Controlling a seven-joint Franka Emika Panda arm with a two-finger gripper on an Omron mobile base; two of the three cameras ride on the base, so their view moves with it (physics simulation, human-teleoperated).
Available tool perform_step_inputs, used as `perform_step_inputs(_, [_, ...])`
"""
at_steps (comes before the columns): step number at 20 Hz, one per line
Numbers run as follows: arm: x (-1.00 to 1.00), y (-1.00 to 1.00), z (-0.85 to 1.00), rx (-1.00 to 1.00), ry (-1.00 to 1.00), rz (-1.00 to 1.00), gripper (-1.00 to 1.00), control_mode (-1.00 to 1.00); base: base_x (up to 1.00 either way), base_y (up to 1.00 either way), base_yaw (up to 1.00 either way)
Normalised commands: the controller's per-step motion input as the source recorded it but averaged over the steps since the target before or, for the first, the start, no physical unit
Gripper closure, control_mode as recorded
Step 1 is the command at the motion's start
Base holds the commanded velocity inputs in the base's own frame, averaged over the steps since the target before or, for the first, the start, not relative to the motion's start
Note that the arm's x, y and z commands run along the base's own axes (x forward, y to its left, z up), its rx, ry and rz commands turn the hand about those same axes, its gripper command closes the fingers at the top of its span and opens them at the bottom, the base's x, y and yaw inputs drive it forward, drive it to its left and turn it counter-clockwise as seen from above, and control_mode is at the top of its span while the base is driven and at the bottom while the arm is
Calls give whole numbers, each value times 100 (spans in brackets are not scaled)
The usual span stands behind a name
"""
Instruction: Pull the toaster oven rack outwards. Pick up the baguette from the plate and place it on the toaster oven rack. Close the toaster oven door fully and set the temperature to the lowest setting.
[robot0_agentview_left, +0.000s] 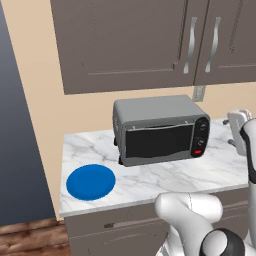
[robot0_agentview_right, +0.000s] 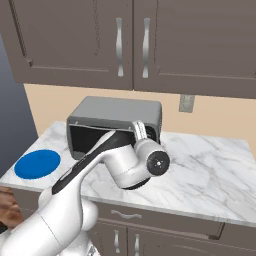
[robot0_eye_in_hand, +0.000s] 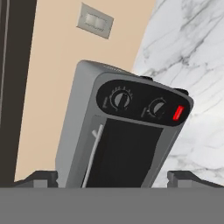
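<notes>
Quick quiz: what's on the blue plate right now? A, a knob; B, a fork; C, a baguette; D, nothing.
D: the plate shows a bare blue surface on the counter left of the toaster oven, with no bread or anything else on it.

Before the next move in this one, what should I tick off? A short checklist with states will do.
1. Toaster oven door fully shut: ok.
2. Plate bare, with no baguette on it: ok.
3. Baguette on the rack: cannot tell, the dark glass hides the inside.
4. Gripper open and holding nothing: ok.
5. Hand facing the control panel, both knobs in sight: ok.
6. Which knob sets the temperature: cannot tell, the markings are too small.
</notes>
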Motion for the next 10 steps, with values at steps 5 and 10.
perform_step_inputs(5, [24, 0, 0, 1, 0, 0, -100, -100, 0, 0, 0])
perform_step_inputs(10, [2, 0, 0, 4, -2, 0, -100, -100, 0, 0, 0])
